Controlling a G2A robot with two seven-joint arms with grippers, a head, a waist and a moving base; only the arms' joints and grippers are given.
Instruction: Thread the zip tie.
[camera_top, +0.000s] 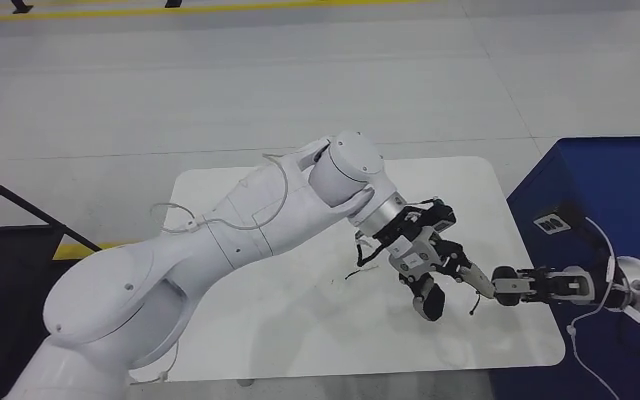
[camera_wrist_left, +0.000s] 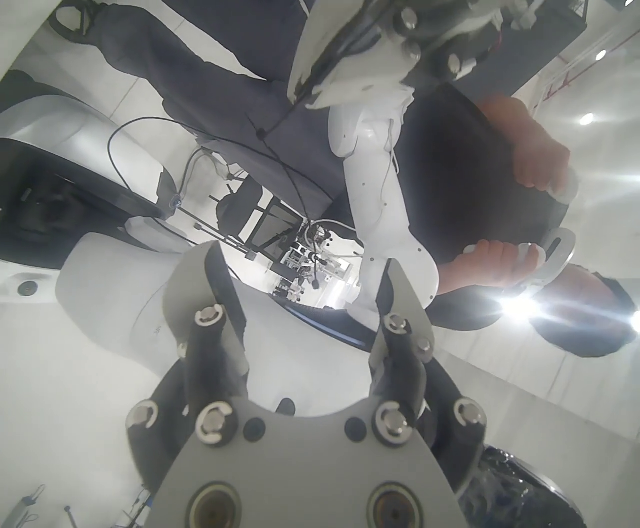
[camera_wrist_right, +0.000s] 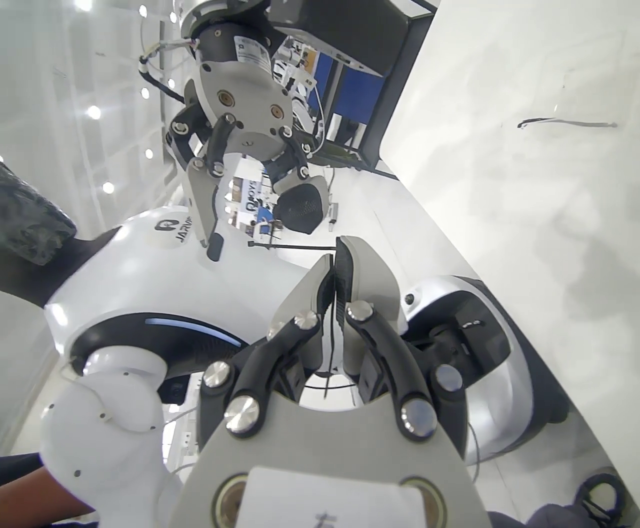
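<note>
My right gripper is shut on a thin black zip tie. The strap sticks out sideways from the fingertips, and its small head hangs in the air just below my left gripper. That left gripper stands open with nothing between its fingers, facing the right gripper and the tie it holds. From above, the left gripper and right gripper meet over the right half of the white table.
A second black zip tie lies loose on the table, to the left of the grippers in the top view. A blue cabinet stands at the table's right edge. The table's left half is partly hidden under my left arm.
</note>
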